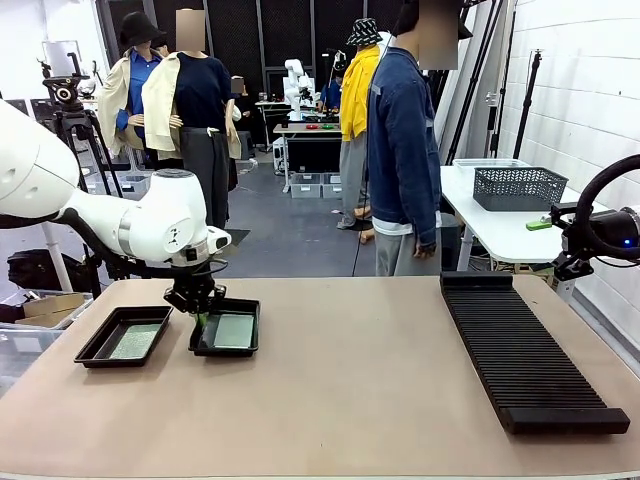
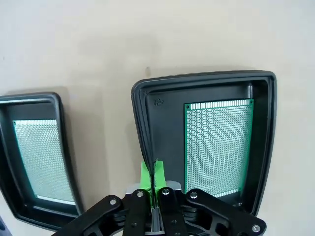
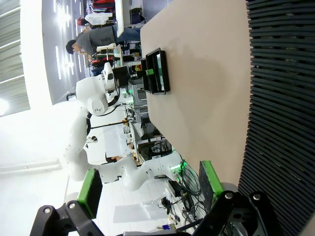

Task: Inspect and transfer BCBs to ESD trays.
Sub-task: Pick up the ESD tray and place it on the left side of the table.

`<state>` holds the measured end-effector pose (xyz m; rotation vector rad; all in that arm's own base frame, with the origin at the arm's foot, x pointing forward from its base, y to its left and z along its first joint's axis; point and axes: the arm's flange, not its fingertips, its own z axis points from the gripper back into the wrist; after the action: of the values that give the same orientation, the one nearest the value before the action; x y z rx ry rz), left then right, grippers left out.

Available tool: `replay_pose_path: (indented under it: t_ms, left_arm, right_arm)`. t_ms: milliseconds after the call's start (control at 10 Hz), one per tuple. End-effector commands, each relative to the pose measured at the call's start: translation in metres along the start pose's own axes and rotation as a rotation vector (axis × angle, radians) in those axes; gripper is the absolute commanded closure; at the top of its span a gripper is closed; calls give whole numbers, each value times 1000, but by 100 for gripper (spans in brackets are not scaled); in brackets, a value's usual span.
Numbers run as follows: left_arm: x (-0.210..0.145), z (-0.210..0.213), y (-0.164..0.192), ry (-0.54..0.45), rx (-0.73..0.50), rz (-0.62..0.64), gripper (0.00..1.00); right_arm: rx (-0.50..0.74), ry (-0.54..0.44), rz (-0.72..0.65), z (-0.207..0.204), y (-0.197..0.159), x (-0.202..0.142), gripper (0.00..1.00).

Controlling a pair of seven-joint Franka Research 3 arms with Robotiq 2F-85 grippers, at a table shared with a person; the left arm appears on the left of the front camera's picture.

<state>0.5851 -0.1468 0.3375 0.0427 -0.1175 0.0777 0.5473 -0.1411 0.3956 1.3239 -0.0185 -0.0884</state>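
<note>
Spanning beige table (image 1: pixel 360 380), two black trays (image 1: pixel 125 335), ribbed rack (image 1: pixel 525 355), cluttered workshop behind

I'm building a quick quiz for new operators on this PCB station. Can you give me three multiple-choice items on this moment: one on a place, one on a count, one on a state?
1. Where does the long black ribbed rack lie on the table?
A. On the robot's right side
B. Between the two trays
C. On the robot's left side

2. How many black trays hold a green board?
A. None
B. One
C. Two

3. How is the left gripper?
A. Wide open above the table
B. Shut on the rim of the nearer tray
C. Shut on a loose board in the air

Key:
1. A: the front view shows the rack at the picture's right.
2. C: the left tray and the right tray each have a board lying flat inside.
3. B: in the left wrist view, its green pads pinch the right tray's side wall.
</note>
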Motion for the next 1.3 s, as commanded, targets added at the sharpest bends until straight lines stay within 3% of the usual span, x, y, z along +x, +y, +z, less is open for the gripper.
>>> replay_pose_path:
  t_ms: [0,400,800,900,1200]
  left_arm:
    - [0,2,15,32,40,-45,100]
    - [-1,1,39,51,63,-124,100]
    - [0,-1,42,30,56,-139,100]
    - [-1,-1,42,32,44,-142,93]
    - [-2,7,42,33,31,-122,34]
  right_arm:
    - [-5,17,0,-1,0,0,0]
    - [-5,17,0,-1,0,0,0]
    - [-5,17,0,-1,0,0,0]
    - [-5,17,0,-1,0,0,0]
    - [-5,17,0,-1,0,0,0]
